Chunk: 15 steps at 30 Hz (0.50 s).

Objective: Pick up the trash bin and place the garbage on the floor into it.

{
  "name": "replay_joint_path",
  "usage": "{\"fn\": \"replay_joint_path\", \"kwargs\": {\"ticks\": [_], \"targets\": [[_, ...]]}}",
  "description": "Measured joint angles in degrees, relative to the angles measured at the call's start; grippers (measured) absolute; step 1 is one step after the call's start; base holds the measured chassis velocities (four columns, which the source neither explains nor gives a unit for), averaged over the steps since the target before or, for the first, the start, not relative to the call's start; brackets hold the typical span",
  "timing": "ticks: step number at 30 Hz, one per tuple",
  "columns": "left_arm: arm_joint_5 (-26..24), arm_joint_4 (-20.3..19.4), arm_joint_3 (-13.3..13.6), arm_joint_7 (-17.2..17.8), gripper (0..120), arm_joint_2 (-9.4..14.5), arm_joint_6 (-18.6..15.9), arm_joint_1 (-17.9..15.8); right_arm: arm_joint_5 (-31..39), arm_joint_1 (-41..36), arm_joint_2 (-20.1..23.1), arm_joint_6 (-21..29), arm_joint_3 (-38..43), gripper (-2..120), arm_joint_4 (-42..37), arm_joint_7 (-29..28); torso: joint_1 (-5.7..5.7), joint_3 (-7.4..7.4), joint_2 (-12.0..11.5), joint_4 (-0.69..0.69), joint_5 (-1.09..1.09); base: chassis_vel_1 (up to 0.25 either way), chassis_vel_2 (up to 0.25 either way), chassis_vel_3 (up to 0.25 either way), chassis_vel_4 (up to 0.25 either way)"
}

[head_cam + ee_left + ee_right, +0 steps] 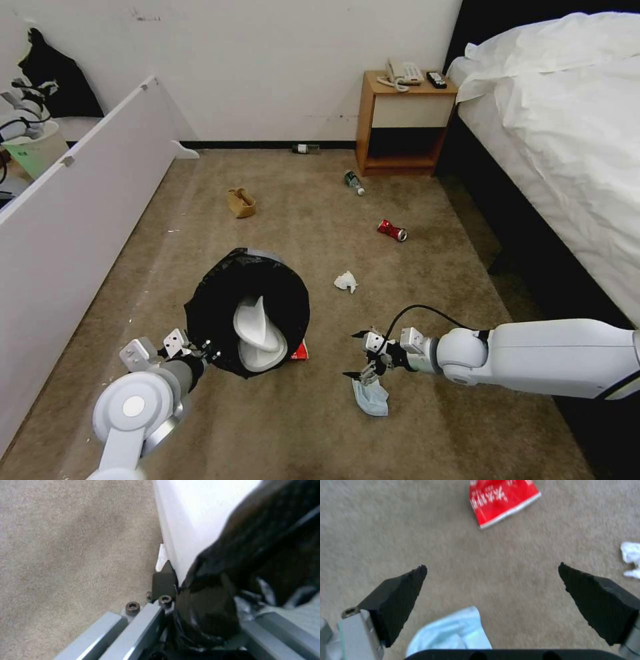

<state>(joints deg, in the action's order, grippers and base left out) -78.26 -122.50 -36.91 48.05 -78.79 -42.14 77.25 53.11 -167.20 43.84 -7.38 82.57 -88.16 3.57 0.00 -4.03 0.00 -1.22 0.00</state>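
My left gripper (202,351) is shut on the near rim of the trash bin (220,307), which hangs tilted above the floor (433,433) with white slippers (257,327) inside. In the left wrist view a black finger (164,580) presses the bin's white wall (193,517) beside the black bag (266,555). My right gripper (357,355) (491,568) stands open just above a blue face mask (371,395) (453,632). Garbage lies around: a red packet (301,351) (501,500), a white tissue (345,281) (631,557), a red can (392,230), two bottles (353,181) (305,149) and a brown paper bag (241,202).
A white panel (73,213) runs along the left, with a cream bucket (37,150) behind it. A wooden nightstand (400,127) carrying a phone stands at the far wall. The bed (573,147) lines the right side.
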Motion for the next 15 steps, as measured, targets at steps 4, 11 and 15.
{"fn": "replay_joint_path", "kwargs": {"ticks": [4,11,15], "targets": [[0.0,0.0,-0.6,-0.2,0,0.4,0.0,0.4,-0.7,0.6,-0.1,1.1,-0.9,100,1.3,-0.1,0.00,0.00,0.0,0.01,0.00,0.000,0.000,0.000,0.000],[0.1,0.0,-0.7,-0.7,0,0.5,0.0,0.8,-2.4,4.5,-1.2,2.8,-3.2,100,2.4,1.9,0.00,0.00,0.0,0.01,0.00,0.000,0.000,0.000,0.000],[0.3,0.3,-0.7,-1.1,0,0.4,0.0,0.9,-2.8,7.3,-2.1,4.0,-4.5,100,1.9,3.8,0.00,0.00,0.0,0.01,-0.01,0.000,0.000,0.000,0.000]]}}
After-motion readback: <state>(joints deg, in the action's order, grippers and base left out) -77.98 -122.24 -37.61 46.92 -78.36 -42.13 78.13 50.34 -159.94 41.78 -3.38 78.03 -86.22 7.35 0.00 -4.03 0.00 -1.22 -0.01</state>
